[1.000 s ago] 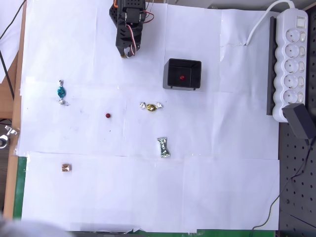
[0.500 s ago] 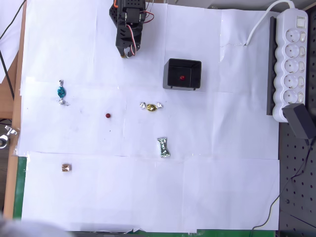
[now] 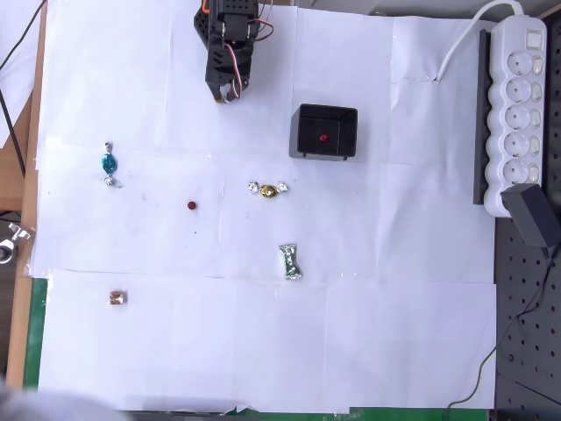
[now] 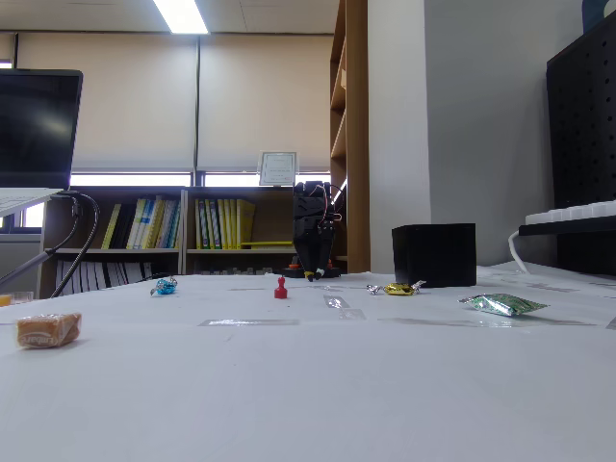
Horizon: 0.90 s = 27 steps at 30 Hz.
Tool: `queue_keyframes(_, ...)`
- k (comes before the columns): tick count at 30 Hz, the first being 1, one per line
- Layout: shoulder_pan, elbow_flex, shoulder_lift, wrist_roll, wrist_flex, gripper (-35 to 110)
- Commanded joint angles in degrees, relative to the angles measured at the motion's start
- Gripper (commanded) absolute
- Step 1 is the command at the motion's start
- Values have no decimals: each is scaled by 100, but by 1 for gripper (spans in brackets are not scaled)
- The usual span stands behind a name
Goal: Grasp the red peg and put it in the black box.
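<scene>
One tiny dark-red peg (image 3: 192, 205) is ringed by bare white paper; another is seen inside the small square black box (image 3: 304, 118). Whether the black gripper (image 3: 226, 92) is spread cannot be told.

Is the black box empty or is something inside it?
Not empty: the overhead view shows a small red peg lying inside the black box.

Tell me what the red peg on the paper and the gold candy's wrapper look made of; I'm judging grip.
The red peg looks like hard, matte moulded plastic: even dark red and a knobbed pawn shape in the fixed view, though painted wood is possible. The gold candy wrapper looks like thin metallic foil: bright glints and crinkled, twisted silver ends.
</scene>
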Motion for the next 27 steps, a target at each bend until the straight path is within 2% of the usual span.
queue_keyframes(1, -9, -466, -545, -79, 554, 0)
queue_keyframes(18, -62, -466, -545, -70, 510, 0)
queue_keyframes(21, -62, -466, -545, 18, 431, 7)
queue_keyframes(27, 132, -466, -545, -158, 439, 5)
